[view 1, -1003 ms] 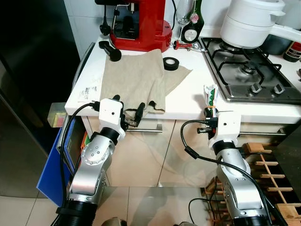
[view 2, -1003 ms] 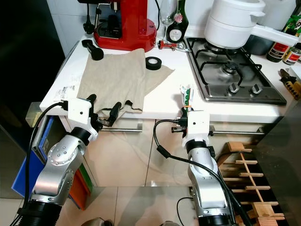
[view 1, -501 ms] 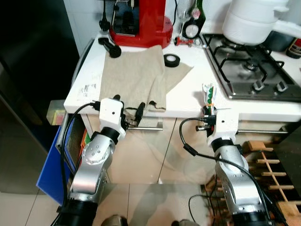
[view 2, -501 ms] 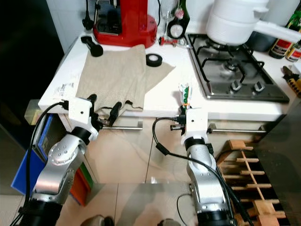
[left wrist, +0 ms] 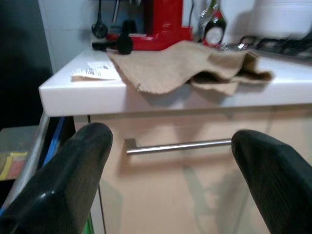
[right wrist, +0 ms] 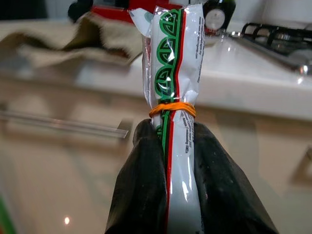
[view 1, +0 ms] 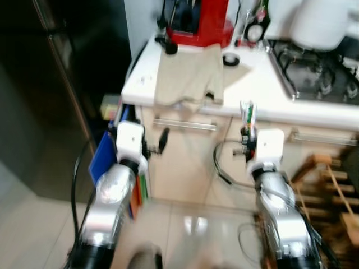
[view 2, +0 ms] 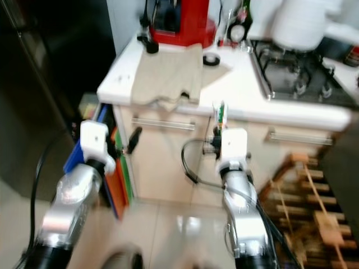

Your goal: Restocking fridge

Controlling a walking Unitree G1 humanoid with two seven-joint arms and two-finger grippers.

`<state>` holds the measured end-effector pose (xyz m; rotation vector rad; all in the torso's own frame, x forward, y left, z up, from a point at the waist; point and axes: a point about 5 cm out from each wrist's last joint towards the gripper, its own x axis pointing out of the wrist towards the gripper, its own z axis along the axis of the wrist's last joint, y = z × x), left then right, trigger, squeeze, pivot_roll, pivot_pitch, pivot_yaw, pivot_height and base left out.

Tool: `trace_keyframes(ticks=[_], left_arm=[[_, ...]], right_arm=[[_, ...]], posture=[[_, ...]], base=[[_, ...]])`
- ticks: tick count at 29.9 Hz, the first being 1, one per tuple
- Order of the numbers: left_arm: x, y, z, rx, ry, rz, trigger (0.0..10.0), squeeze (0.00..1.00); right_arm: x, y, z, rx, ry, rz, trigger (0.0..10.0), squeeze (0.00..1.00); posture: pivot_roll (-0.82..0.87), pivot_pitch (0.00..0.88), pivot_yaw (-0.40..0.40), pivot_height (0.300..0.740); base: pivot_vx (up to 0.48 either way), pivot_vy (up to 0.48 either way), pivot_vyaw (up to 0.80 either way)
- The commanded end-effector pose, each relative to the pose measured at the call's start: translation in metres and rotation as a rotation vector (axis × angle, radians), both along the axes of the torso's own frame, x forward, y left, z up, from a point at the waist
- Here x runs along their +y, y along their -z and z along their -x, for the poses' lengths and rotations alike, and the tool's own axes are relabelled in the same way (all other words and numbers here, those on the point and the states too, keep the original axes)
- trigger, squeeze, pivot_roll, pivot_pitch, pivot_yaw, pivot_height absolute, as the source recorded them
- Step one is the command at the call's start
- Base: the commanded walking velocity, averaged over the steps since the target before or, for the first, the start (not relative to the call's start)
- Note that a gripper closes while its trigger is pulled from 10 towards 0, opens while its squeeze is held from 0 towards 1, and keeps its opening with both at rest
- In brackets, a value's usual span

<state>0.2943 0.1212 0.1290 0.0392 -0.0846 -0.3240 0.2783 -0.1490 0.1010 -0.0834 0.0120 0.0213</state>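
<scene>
**Caller:** Start at your far left. What have you got?

**Me:** The dark fridge (view 1: 33, 84), tall and shut, by the look of it. The head views are blurred, so I read myself as mid-walk or mid-turn. Between the fridge and the counter, something blue (view 1: 106, 159) is tucked in on edge.

**Caller:** And your left arm?

**Me:** My left gripper (left wrist: 170, 180) is released, fingers spread wide with nothing between them. It points at the cabinet front below the white countertop (left wrist: 63, 90), facing a drawer handle (left wrist: 180, 145). I judge it is kept free for the fridge door.

**Caller:** On the counter itself?

**Me:** A beige cloth (view 1: 188, 78) draped over the front edge, a paper slip (left wrist: 95, 73) near the corner, the red coffee machine (view 1: 199, 22) at the back, and a roll of black tape (view 1: 229, 59) just beside the cloth.

**Caller:** Now the goods.

**Me:** My right gripper (right wrist: 178, 161) is clenched on the packet (right wrist: 175, 87), a white wrapper printed in green and red, cinched with an orange rubber band (right wrist: 173, 108). It stands upright from my fingers (right wrist: 144, 180), in front of the counter's edge, touching no surface. Held low on the packet, the top stays clear, which should suit sliding it onto a shelf.

**Caller:** Farthest right?

**Me:** The gas hob (view 1: 317, 78) with a white pot (view 1: 322, 22), and a wooden rack (view 1: 331, 185) down by the floor.
</scene>
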Motion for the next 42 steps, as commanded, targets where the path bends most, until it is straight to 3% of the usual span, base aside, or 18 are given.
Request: trace_keyframes(ticks=[1,20,25,27,37,42], left_arm=[[-0.001,-0.001,0.000,-0.005,0.010,-0.017,10.0,0.00],[-0.002,0.000,0.000,-0.007,0.019,-0.020,10.0,0.00],[-0.001,-0.008,0.002,-0.068,0.015,0.013,10.0,0.00],[-0.001,-0.007,0.001,-0.052,0.011,0.039,10.0,0.00],[-0.004,-0.002,0.000,-0.031,0.031,0.005,10.0,0.00],[0.006,0.008,-0.003,0.019,-0.051,0.000,10.0,0.00]], right_arm=[[-0.001,-0.004,-0.001,-0.020,0.006,-0.007,0.0,0.00],[-0.002,0.001,0.000,-0.008,0.006,0.008,0.0,0.00],[-0.003,0.003,0.000,-0.003,0.006,0.013,0.0,0.00],[-0.003,0.004,0.000,-0.002,0.007,0.014,0.0,0.00],[-0.003,0.003,-0.002,-0.004,0.010,0.022,0.0,0.00],[-0.004,0.004,-0.002,-0.005,0.010,0.025,0.0,0.00]], posture=[[-0.02,0.000,-0.012,0.740],[-0.02,0.000,-0.011,0.740],[-0.02,0.000,-0.010,0.740],[-0.02,0.000,-0.010,0.740],[-0.03,0.000,-0.009,0.740],[-0.03,0.000,-0.014,0.740]], base=[[-0.326,0.000,0.00],[-0.252,0.000,0.00],[0.000,0.000,0.00],[0.000,-0.398,0.00],[0.000,-0.475,0.00],[0.000,-0.472,0.00]])
